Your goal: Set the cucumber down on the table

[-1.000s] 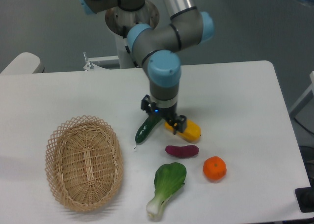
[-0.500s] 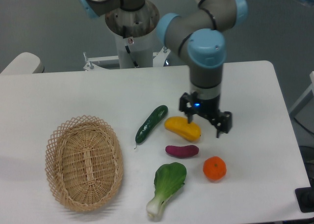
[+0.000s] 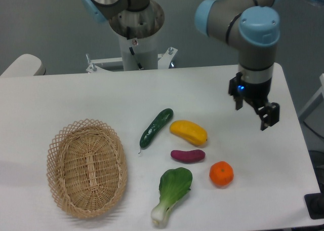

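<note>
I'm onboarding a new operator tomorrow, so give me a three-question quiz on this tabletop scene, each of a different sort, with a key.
1. True or false: the gripper is holding the cucumber.
2. Multiple choice: what lies nearest the cucumber's upper end? A) the wicker basket B) the yellow fruit C) the orange
3. Fill in: the bok choy lies just below the purple ____.

Key
1. False: the cucumber lies on the table, and the gripper is open, far to its right.
2. B
3. sweet potato
</note>
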`<action>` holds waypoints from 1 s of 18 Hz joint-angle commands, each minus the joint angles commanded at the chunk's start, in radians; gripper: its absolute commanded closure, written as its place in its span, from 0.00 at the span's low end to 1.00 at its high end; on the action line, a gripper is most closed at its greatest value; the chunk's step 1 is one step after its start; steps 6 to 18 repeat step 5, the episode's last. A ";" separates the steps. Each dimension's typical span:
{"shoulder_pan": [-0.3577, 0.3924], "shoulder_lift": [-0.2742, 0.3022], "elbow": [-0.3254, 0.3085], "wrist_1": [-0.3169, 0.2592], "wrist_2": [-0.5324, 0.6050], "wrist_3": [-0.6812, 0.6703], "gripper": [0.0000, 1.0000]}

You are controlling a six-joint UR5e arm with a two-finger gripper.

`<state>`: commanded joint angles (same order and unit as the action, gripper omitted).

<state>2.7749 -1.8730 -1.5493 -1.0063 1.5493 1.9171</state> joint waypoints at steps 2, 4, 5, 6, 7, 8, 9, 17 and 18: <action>0.003 0.003 -0.002 0.000 0.002 0.040 0.00; 0.009 0.008 -0.003 0.002 -0.002 0.042 0.00; 0.006 0.012 -0.003 0.002 -0.002 0.042 0.00; 0.006 0.012 -0.003 0.002 -0.002 0.042 0.00; 0.006 0.012 -0.003 0.002 -0.002 0.042 0.00; 0.006 0.012 -0.003 0.002 -0.002 0.042 0.00; 0.006 0.012 -0.003 0.002 -0.002 0.042 0.00; 0.006 0.012 -0.003 0.002 -0.002 0.042 0.00; 0.006 0.012 -0.003 0.002 -0.002 0.042 0.00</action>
